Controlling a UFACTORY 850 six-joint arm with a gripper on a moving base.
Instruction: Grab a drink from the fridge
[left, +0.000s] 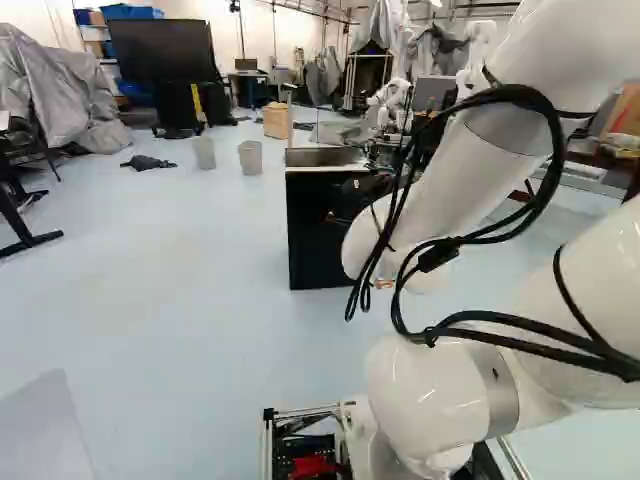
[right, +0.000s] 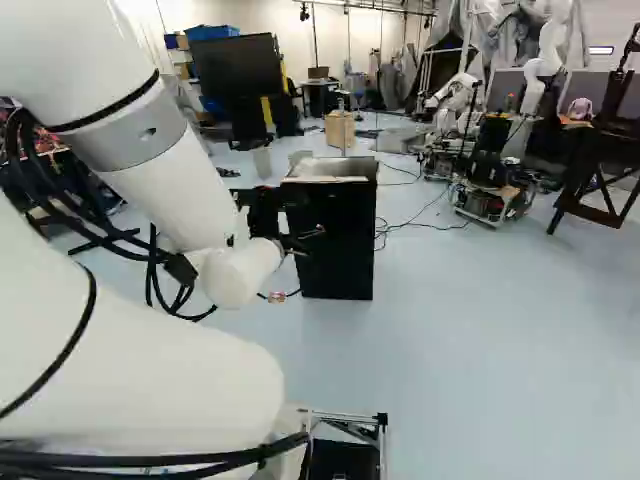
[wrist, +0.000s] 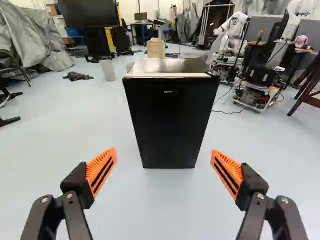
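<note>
In the right base view my gripper shows dark against the fridge, a small black box with a pale top. The wrist view has the gripper wide open, its two orange-padded fingers far apart with only floor between them. Straight ahead of the fingers, some way off, stands the fridge, upright, its black front closed and facing me. The fridge is partly hidden by my arm in the left base view. No drink is visible; the inside of the fridge is hidden.
Two grey bins and a wooden box stand beyond the fridge. Another robot and a wheeled cart are behind it to the right. A large black screen is at the back, and cables lie on the floor beside the fridge.
</note>
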